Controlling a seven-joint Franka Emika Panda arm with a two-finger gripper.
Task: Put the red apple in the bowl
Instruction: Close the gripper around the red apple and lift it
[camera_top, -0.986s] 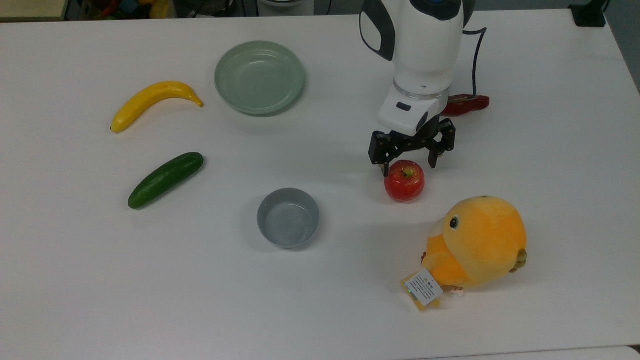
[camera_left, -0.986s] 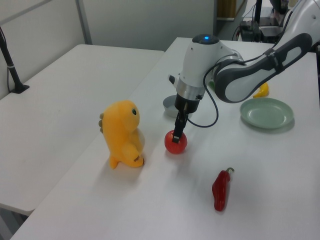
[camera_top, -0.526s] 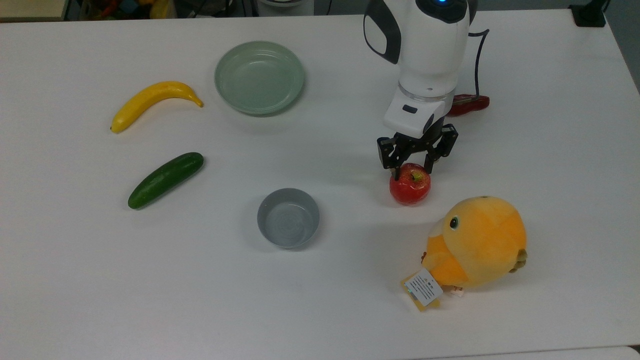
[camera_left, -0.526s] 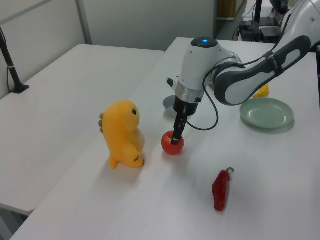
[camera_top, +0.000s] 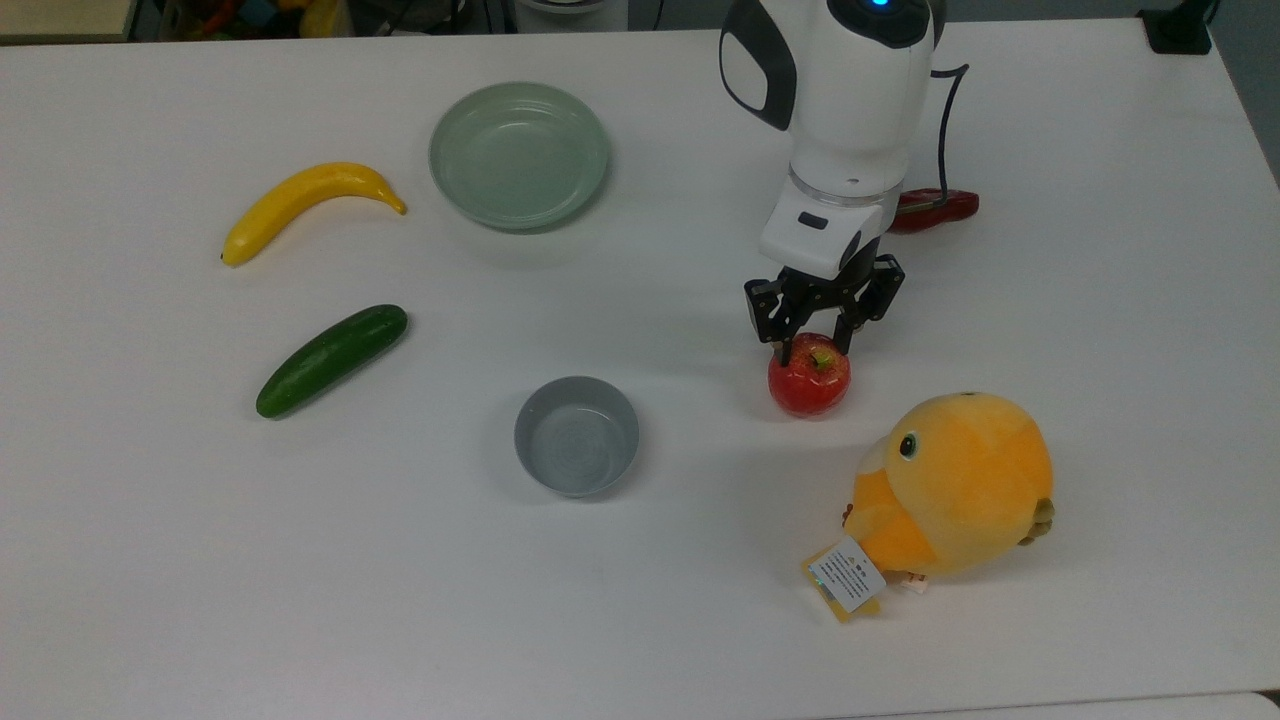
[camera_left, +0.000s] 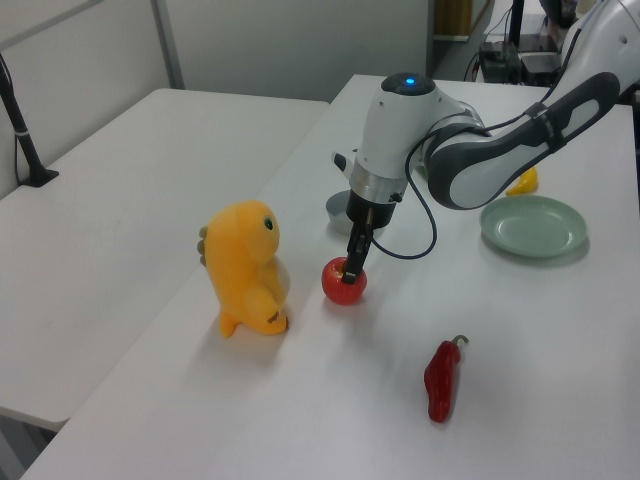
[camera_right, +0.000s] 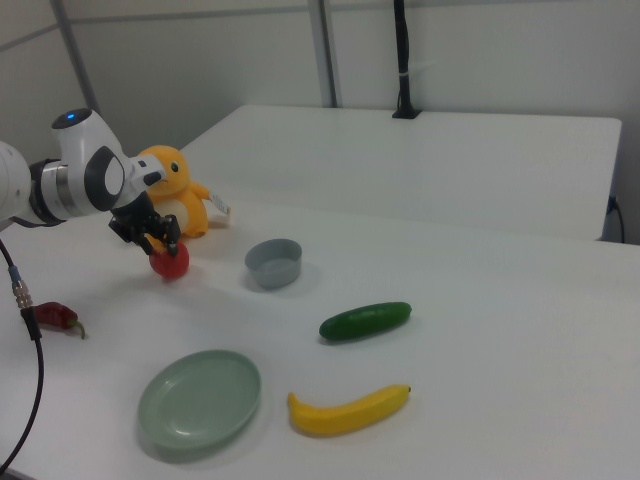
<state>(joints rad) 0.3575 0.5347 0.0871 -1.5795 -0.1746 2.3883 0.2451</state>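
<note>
Apple (camera_top: 809, 382) first: the red apple sat on the white table (camera_top: 640, 600), stem up, just beside the orange plush bird (camera_top: 950, 490) and apart from it, with the bird lower and further toward the top view's right. In the left view the apple (camera_left: 344, 281) lay between the plush (camera_left: 243, 268) and the arm's downward-pointing wrist. The gripper (camera_top: 812, 350) stood directly over the fruit, its black fingers (camera_top: 781, 343) drawn in narrowly around the stem area at the apple's top; they appeared to touch the fruit, though whether they truly had a grip on it could not be told. In the right view the gripper (camera_right: 160, 243) sat on top of the apple (camera_right: 170, 260), with the plush (camera_right: 178, 195) just behind.

The bowl (camera_top: 577, 435), grey-blue and steep-sided, stood upright and held nothing, well apart from the apple toward the top view's left. In the right view the bowl (camera_right: 274, 262) was on the right view's right of the apple.

Further out, a pale green dish (camera_top: 519, 155) lay near the table's far edge in the top view. A banana (camera_top: 305, 203) and a cucumber (camera_top: 331, 359) lay toward the top view's left, separate from each other. A dark red chili pepper (camera_top: 935, 207) lay partly behind the white arm (camera_top: 840, 90).
</note>
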